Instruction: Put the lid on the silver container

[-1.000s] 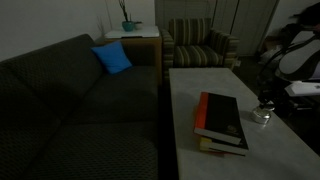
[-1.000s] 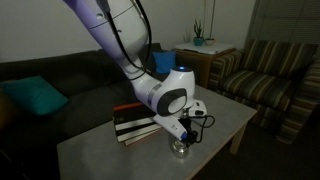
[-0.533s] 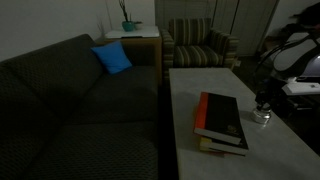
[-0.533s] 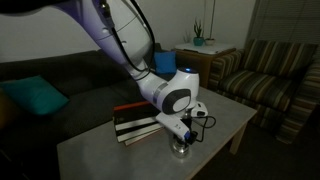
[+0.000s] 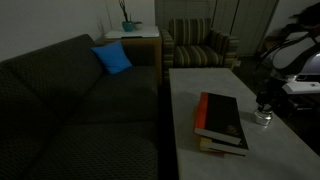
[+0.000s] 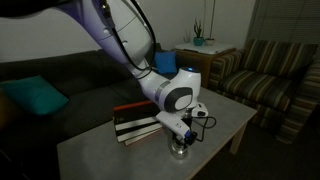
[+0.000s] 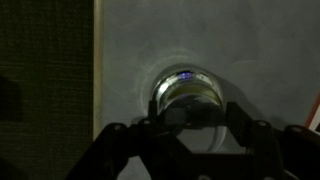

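Over the silver container, gripper downward

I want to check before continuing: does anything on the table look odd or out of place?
Only the book stack: its top book does not line up with those below. The silver container stands upright under the gripper; nothing spilled.

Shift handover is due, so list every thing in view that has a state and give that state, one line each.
pincer: partly closed, directly above the silver container.
silver container: upright on the table, beside the books; covered or not cannot be told.
lid: not distinguishable in this dim light; held or seated cannot be told.
books: closed, stacked flat on the table.
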Controlling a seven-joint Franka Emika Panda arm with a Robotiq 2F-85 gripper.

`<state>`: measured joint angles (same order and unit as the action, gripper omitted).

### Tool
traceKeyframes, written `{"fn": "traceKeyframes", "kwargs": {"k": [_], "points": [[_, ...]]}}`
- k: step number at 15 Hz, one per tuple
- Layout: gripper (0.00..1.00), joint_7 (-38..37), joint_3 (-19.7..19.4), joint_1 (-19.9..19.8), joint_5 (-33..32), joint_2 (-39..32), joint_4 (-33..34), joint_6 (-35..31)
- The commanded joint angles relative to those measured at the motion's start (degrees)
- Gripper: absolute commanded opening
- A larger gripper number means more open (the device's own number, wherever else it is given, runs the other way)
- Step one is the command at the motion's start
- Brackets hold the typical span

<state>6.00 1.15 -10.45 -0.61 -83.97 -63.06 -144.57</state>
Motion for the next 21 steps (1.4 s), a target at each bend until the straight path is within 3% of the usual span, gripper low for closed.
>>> {"fn": "traceKeyframes", "kwargs": {"k": [1, 21], "points": [[0.44, 0.97, -0.04, -0.5, 1.03, 0.04, 0.25, 4.21], [0.44, 1.08, -0.04, -0.75, 1.4, -0.41, 1.26, 10.38]]}}
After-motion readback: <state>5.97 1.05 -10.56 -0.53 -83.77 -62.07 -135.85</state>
